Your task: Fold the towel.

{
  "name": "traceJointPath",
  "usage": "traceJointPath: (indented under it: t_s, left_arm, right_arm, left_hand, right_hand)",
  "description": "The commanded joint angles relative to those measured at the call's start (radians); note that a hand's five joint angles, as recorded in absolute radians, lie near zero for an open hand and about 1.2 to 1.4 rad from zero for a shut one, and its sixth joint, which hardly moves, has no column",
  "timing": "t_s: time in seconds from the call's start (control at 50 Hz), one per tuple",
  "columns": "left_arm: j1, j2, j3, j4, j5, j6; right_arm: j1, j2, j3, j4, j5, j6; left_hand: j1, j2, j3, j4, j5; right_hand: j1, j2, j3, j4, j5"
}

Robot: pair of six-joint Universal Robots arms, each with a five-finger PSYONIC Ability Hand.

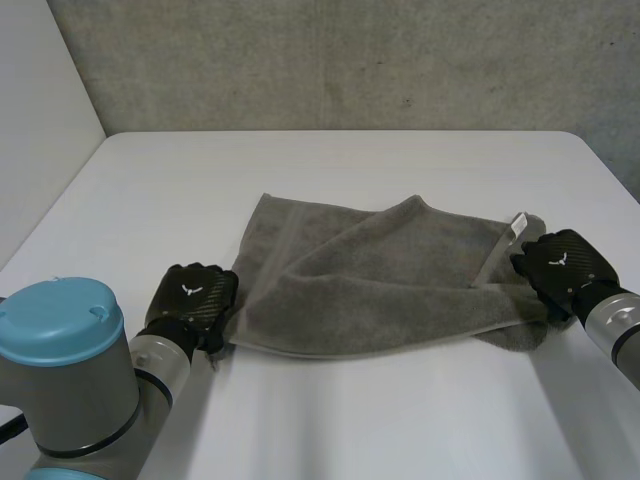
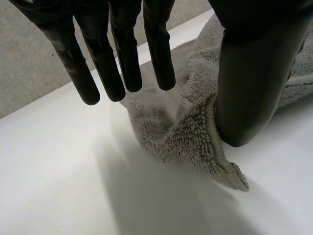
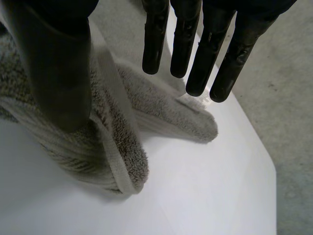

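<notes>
on the white table (image 1: 330, 170) lies a rumpled grey terry towel (image 1: 370, 290), with black left hand (image 1: 192, 295) and right hand (image 1: 560, 262) released, fingers straight, at its ends.

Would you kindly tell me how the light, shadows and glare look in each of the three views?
Head view: the white table is evenly lit without glare, and the towel throws a thin soft shadow along its near edge. Left wrist view: pale glints run down the left robot hand's straight fingers. Right wrist view: the right robot hand's thumb is dark, the towel fold shadowed underneath.
</notes>
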Motion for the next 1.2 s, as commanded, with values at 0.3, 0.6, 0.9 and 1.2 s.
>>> traceJointPath:
  t_s: [0.3,0.6,0.9,1.2]
  left_arm:
    - [-0.002,-0.055,0.020,0.064,-0.006,0.000]
    - [-0.002,-0.152,0.097,0.084,-0.008,0.000]
    - [-0.002,-0.195,0.118,0.079,-0.006,0.002]
    - [0.059,-0.068,0.081,0.082,-0.015,-0.003]
  right_arm:
    - [-0.010,0.063,-0.055,0.015,-0.023,0.144]
    - [-0.024,-0.046,-0.008,0.015,-0.062,0.344]
    - [-0.024,-0.054,0.011,0.015,-0.059,0.347]
    - [-0.019,-0.054,-0.008,0.147,-0.063,0.354]
  left_hand:
    - [-0.244,-0.254,-0.252,-0.254,-0.220]
    - [-0.254,-0.263,-0.261,-0.263,-0.229]
    - [0.179,0.169,0.171,0.169,0.203]
    - [0.797,0.788,0.789,0.788,0.821]
  right_hand:
    - [0.834,0.818,0.828,0.826,0.864]
    - [0.834,0.818,0.828,0.826,0.864]
    - [0.834,0.818,0.828,0.826,0.864]
    - [0.834,0.818,0.828,0.826,0.864]
